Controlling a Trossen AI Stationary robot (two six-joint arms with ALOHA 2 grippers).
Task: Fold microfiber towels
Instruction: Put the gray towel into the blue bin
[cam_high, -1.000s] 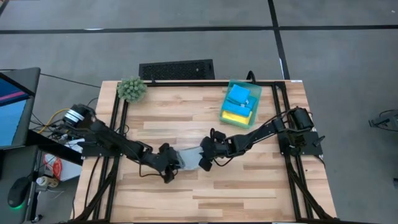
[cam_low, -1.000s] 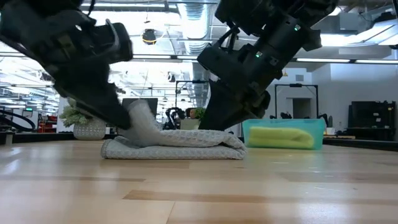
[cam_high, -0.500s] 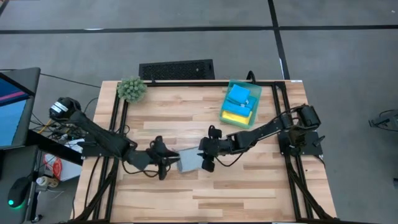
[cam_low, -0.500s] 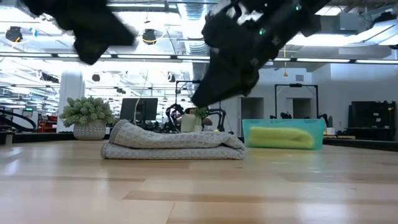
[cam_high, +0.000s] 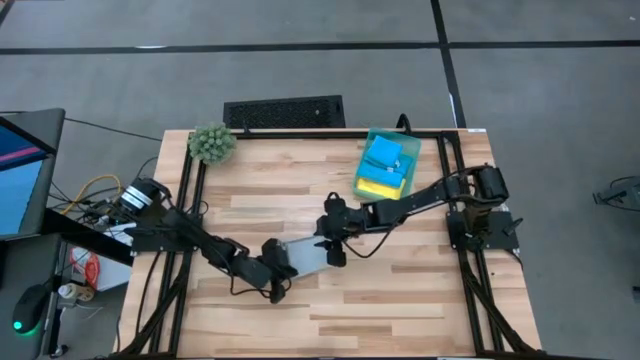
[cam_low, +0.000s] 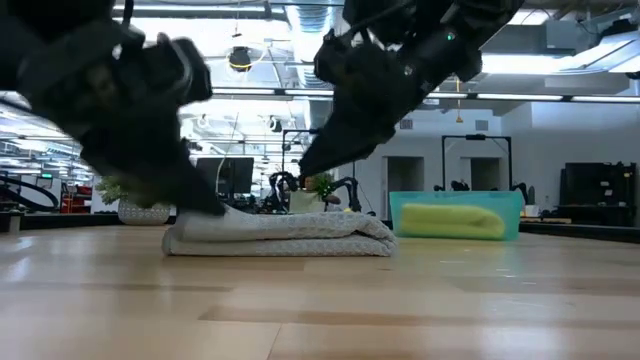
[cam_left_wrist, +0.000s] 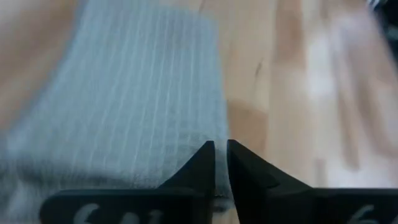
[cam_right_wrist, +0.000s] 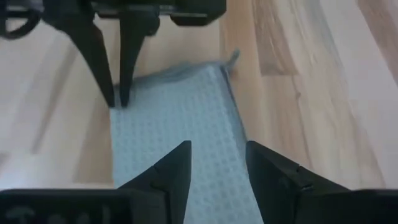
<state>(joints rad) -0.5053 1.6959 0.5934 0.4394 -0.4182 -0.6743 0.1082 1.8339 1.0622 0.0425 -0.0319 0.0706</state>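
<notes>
Left gripper (cam_left_wrist: 221, 163) nearly clenched at the pale grey towel (cam_high: 305, 255) edge; whether cloth is pinched, cannot tell. Right gripper (cam_right_wrist: 217, 163), jaws released, hovers above the opposite end. Judgement: confirm one layer between the jaws before lifting.

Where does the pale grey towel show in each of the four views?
High view: pale grey towel, centre of the table between both arms.
Low view, folded flat, left of the green bin.
Left wrist view, fills the left half.
Right wrist view, centre.
Shared landmark: the wooden table.

Grey floor (cam_high: 300, 70) surrounds the wooden table (cam_high: 270, 200); ceiling lights (cam_low: 560, 97) glow.
</notes>
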